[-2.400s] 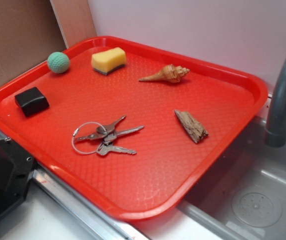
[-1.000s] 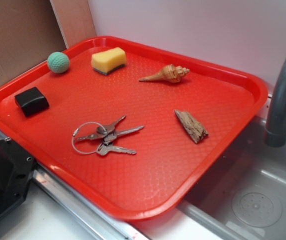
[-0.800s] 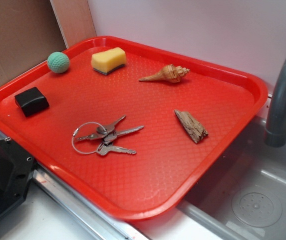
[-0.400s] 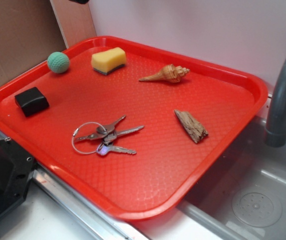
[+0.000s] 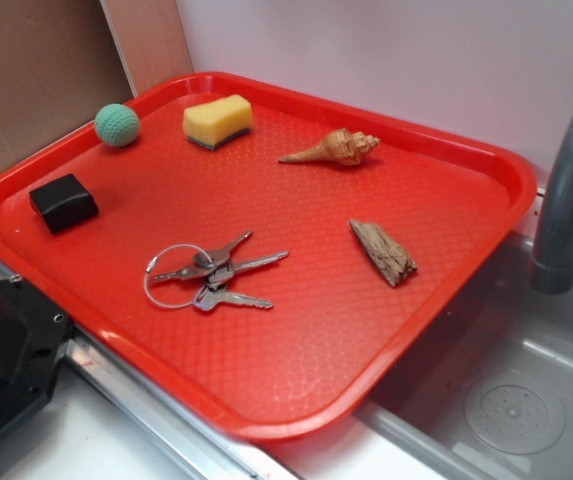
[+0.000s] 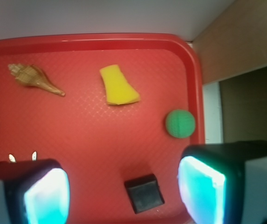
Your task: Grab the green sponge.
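Seen from the wrist, the gripper (image 6: 124, 196) hangs above the tray's (image 5: 486, 160) left edge with its fingers (image 6: 44, 193) spread wide, holding nothing. Toward the tray's near edge lies a bunch of keys (image 5: 211, 272), a piece of wood (image 5: 383, 252) nearer the right edge. A black block (image 5: 63, 202) sits by the left edge. Further back lies a seashell (image 5: 332, 148). A teal ball (image 5: 117, 125) rests near the far left corner, and the green sponge (image 5: 217, 121) lies just beside it along the far edge, yellow foam upward.
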Controlling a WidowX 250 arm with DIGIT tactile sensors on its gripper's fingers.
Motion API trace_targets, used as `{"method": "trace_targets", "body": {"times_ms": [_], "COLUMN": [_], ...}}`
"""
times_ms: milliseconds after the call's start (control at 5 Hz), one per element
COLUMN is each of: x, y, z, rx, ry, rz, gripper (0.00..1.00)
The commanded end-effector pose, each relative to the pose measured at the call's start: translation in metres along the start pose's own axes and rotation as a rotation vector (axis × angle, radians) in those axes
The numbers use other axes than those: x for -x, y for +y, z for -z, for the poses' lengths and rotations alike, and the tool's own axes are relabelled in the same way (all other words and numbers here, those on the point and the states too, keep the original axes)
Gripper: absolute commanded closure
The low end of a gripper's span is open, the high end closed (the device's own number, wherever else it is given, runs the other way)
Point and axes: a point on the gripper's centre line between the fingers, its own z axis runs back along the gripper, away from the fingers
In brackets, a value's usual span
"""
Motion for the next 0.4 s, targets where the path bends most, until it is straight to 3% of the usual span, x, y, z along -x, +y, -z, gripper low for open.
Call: {"method": "trace_targets", "body": {"times_ms": [0,200], "x": [-0.001,-0.040], "y": [0.002,0.002], "z": [-0.009,-0.003], "rx": [-0.014,-0.010], "ry": [-0.034,-0.064], "rz": [-0.003,0.004], "gripper": [0.00,0.00]}}
